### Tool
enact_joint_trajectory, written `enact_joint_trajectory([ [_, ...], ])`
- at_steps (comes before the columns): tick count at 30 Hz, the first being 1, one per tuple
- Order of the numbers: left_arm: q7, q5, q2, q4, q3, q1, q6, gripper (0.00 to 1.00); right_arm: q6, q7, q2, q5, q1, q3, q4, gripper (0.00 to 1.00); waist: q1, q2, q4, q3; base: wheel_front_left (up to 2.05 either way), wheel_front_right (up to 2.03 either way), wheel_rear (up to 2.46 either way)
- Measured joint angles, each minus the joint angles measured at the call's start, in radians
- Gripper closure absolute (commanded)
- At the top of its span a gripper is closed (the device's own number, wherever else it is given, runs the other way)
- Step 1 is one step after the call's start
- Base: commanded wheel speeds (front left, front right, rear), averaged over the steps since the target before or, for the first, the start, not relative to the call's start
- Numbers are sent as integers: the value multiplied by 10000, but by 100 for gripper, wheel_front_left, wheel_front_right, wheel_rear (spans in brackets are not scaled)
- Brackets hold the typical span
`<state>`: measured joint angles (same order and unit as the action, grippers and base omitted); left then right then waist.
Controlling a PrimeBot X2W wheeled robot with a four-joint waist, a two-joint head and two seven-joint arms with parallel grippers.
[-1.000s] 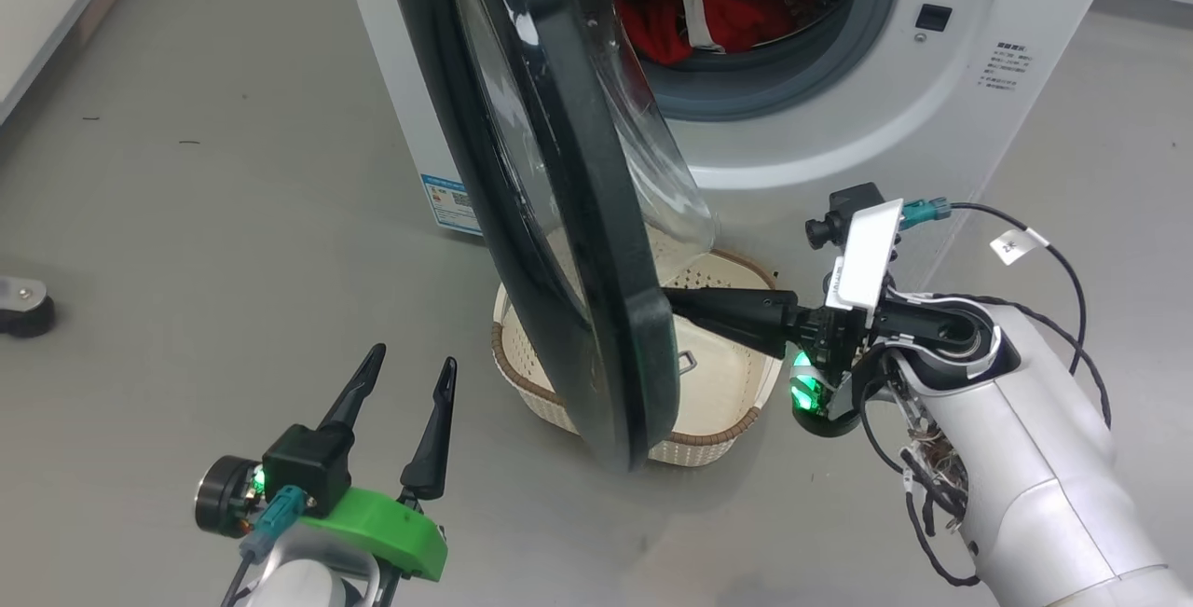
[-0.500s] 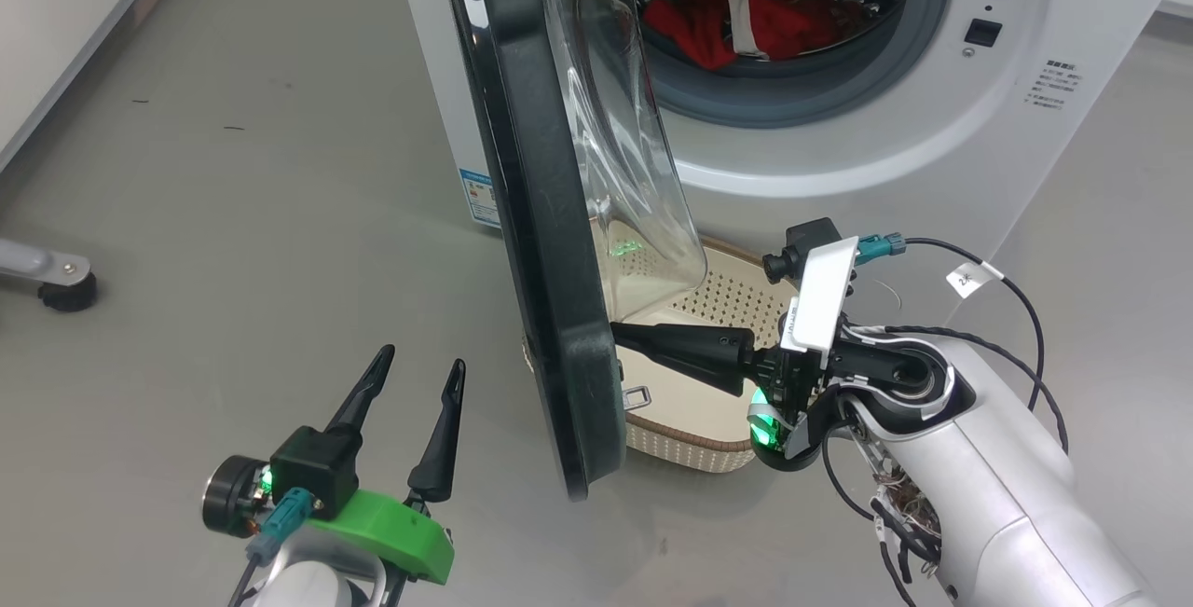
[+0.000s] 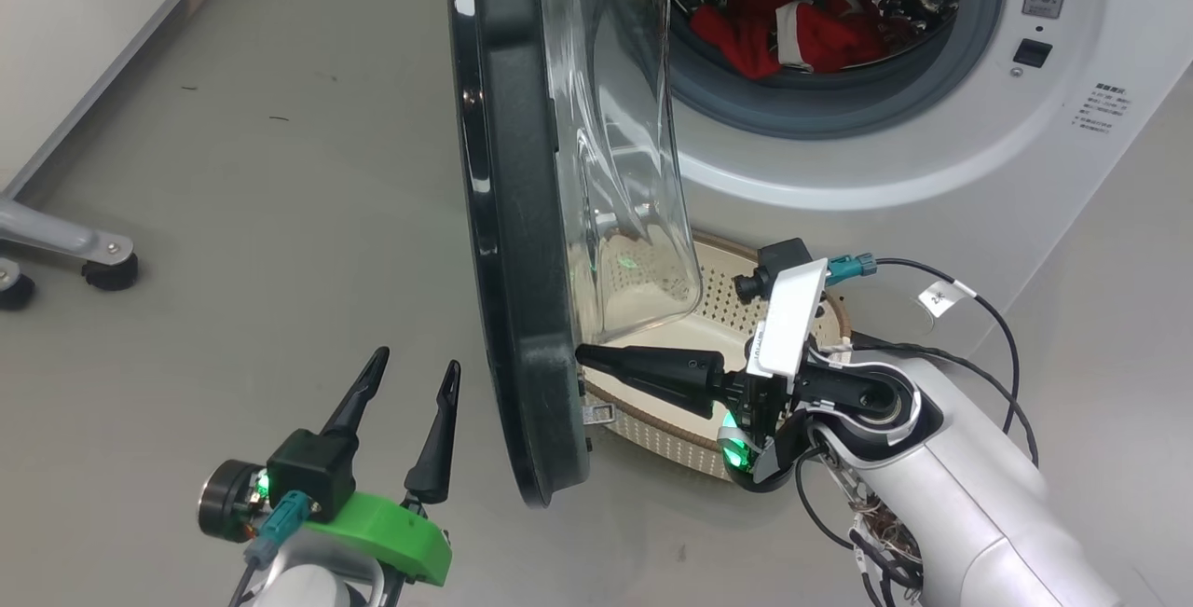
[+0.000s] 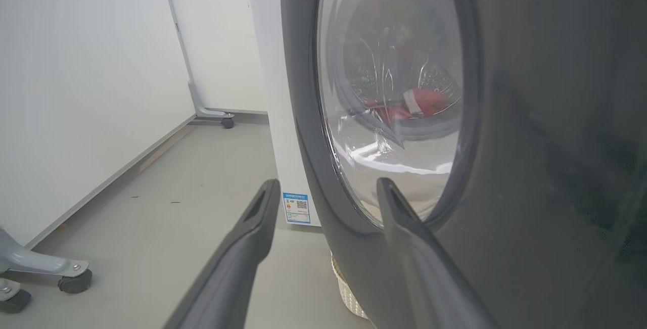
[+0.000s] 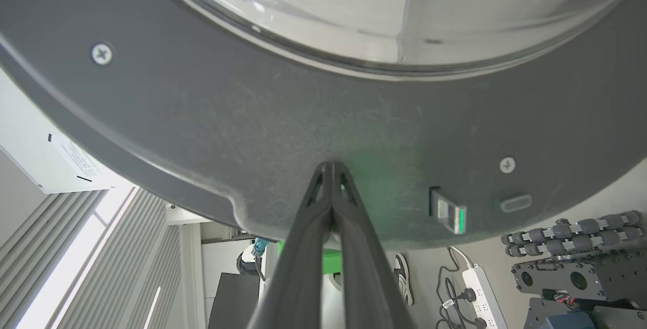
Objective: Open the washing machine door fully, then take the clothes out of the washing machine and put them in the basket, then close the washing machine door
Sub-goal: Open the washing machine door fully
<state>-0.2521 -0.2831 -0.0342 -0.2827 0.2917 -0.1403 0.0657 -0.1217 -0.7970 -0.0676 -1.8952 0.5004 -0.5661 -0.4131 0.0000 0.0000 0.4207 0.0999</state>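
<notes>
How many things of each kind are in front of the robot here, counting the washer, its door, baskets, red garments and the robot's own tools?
washing machine: 1
washing machine door: 1
basket: 1
red garment, in the drum: 1
tools: 2 (left tool open, right tool shut with its tips at the door's rim)
Total: 6

A smooth grey floor (image 3: 233, 215) spreads across the left and lower parts of the frame, meeting a white wall (image 3: 56, 29) at upper left. The white washing machine (image 3: 932, 169) stands on it at upper right, with the cream perforated basket (image 3: 736, 309) set on the floor right at its foot, centre frame. At the left edge, grey metal legs (image 3: 56, 236) rest on black castors (image 3: 110, 271). A few dark specks (image 3: 278, 118) dot the floor nearby.
</notes>
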Motion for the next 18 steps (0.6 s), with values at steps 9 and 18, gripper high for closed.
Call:
enact_joint_trajectory([
  [9, 0, 0, -6, 67, -58, 148, -77, 0, 0, 533, 13, -155, -59, -196, 209, 100, 0, 0, 43, -21, 0, 0, 0],
  [18, 0, -52, -6, 165, -115, 176, -159, 0, 0, 1557, 35, -257, -590, 669, 732, 100, 0, 0, 2, 15, 0, 0, 0],
])
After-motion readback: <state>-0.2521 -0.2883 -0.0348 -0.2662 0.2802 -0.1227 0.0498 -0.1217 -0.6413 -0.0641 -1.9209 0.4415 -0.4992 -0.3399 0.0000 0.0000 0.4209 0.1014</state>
